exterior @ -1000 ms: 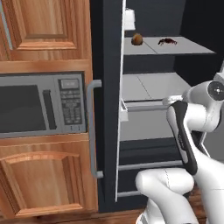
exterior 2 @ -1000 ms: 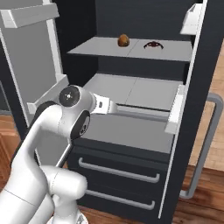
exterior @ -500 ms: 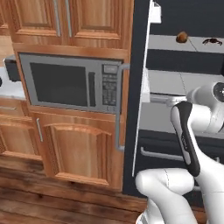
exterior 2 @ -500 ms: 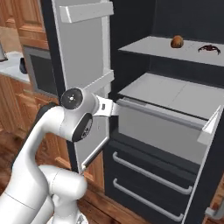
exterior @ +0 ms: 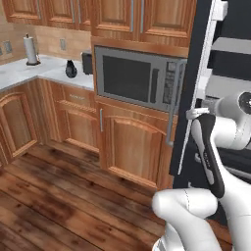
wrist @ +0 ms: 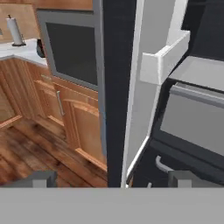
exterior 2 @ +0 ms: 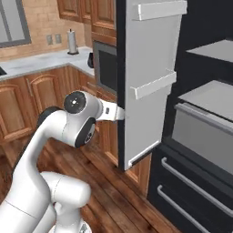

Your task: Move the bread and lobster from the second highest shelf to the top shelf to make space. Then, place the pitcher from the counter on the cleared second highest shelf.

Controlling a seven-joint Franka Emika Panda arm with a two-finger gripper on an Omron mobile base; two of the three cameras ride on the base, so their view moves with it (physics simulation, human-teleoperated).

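The dark glossy pitcher stands on the white marble counter at the far left, beside a paper towel roll. In the hand view the pitcher peeks out at the upper left, far away. My gripper is open and holds nothing. It faces the edge of the open fridge door. A corner of the top shelf shows at the upper right, with the lined shelf under it. The bread and the lobster are out of view.
A built-in microwave sits in reddish-brown wooden cabinets between the counter and the fridge. The open fridge door with its white bins stands close in front of my arm. Wooden floor stretches to the left.
The whole picture has shifted: the base has turned left, so the fridge slid right and the counter with the pitcher came into view. The gripper stays open.
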